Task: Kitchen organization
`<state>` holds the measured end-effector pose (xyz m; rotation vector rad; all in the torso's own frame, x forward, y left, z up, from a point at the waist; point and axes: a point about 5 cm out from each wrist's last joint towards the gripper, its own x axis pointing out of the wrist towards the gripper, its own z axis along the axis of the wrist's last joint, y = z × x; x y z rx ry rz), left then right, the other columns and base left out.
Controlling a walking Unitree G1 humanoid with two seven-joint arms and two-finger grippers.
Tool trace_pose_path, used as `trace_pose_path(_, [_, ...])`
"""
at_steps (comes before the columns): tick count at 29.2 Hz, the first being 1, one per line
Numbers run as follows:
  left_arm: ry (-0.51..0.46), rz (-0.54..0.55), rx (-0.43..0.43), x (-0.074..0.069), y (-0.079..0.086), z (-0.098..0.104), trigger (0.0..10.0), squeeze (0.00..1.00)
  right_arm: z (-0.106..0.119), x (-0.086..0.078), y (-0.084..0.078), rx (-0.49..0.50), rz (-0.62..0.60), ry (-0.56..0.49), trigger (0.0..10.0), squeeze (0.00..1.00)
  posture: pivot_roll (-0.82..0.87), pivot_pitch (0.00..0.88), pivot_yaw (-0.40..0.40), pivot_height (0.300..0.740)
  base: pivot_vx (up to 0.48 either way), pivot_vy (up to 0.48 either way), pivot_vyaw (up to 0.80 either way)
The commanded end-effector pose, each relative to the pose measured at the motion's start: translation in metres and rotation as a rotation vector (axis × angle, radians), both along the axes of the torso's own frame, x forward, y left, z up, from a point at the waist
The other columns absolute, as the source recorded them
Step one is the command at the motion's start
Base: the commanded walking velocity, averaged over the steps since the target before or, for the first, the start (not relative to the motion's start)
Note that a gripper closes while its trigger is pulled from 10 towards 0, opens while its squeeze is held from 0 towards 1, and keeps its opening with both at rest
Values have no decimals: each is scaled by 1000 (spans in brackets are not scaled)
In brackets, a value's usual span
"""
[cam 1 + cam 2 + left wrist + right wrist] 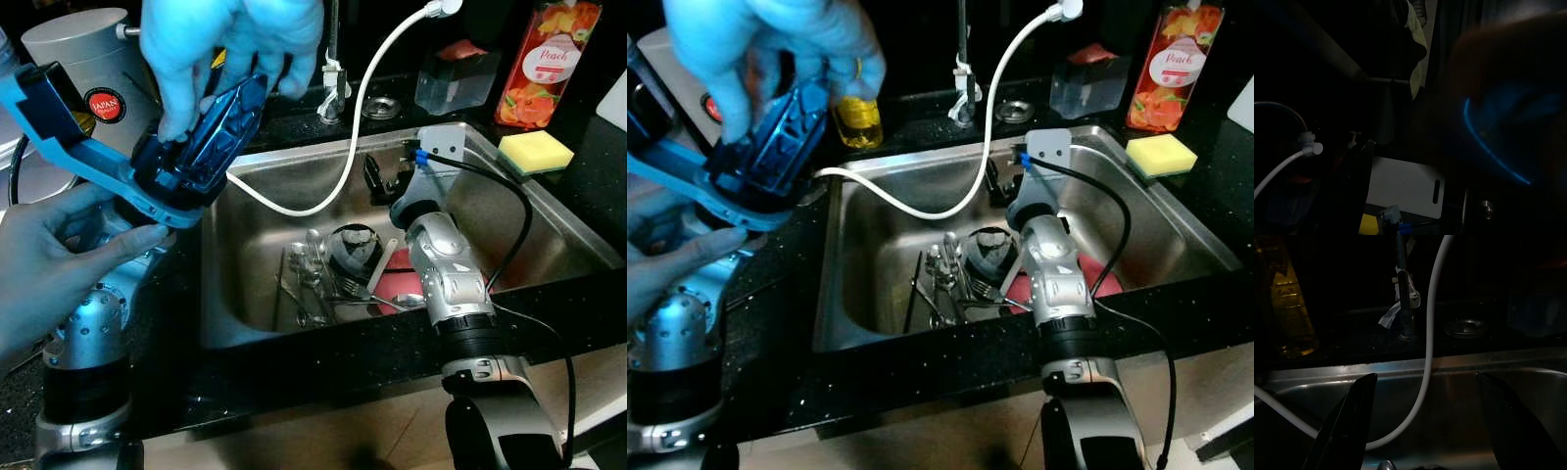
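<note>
Right gripper (1420, 431) inside sink (549, 211), fingers spread wide, holding nothing.

Near front wall of sink: cutlery (309, 279), dark cup (351, 245), red plate (397, 287) heaped together; judged hard, wet, slippery, best taken by handles or rim. Little open room past white hose (343, 166) crossing the basin. Left gripper state impossible to tell; bare hands (230, 44) handling blue device (186, 147) over left counter edge. Yellow sponge (535, 151) at far right corner.
</note>
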<state>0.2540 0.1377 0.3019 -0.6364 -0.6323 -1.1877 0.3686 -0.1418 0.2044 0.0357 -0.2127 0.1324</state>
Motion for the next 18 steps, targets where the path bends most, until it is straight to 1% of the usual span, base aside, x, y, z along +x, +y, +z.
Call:
trace_pose_path(1, [-1, -4, -4, 1, -1, 0, 10000, 0, 6, 0, 4, 17, 15, -25, 10000, 0, -82, 0, 88, 740, 0, 0, 0])
trace_pose_path(9, [0, 0, -2, 1, -1, 0, 10000, 0, -1, 0, 4, 15, 12, -14, 10000, 0, -80, 0, 87, 740, 0, 0, 0])
trace_pose_path(18, [1, 0, 1, 0, -1, -1, 10000, 0, 1, 0, 3, 21, 6, -24, 10000, 0, -82, 0, 89, 740, 0, 0, 0])
